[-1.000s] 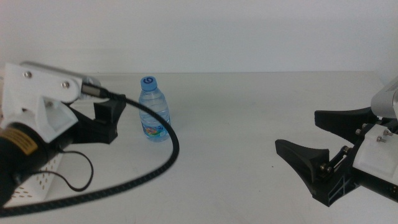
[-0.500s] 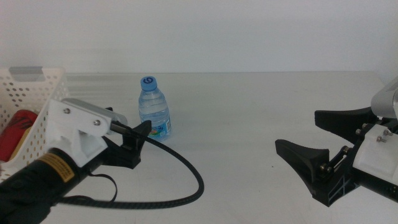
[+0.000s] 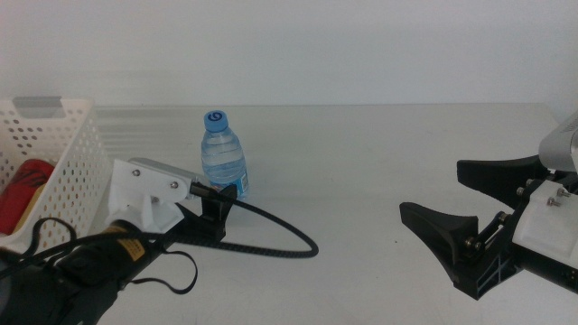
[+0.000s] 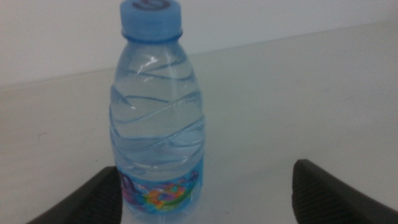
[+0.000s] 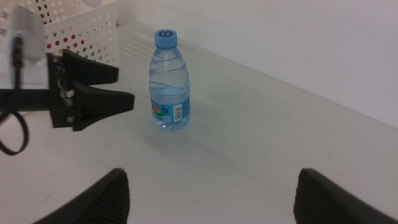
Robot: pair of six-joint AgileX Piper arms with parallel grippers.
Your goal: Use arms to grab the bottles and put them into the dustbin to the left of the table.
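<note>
The left arm (image 3: 90, 262) reaches in low from the near left side, its white wrist housing tilted and a black cable looping out beside it. The left gripper (image 3: 215, 217) points forward with its two dark jaws spread apart. The right arm (image 3: 555, 226) waits at the right edge, and the right gripper (image 3: 452, 208) faces the middle with its jaws wide apart, holding nothing.
</note>
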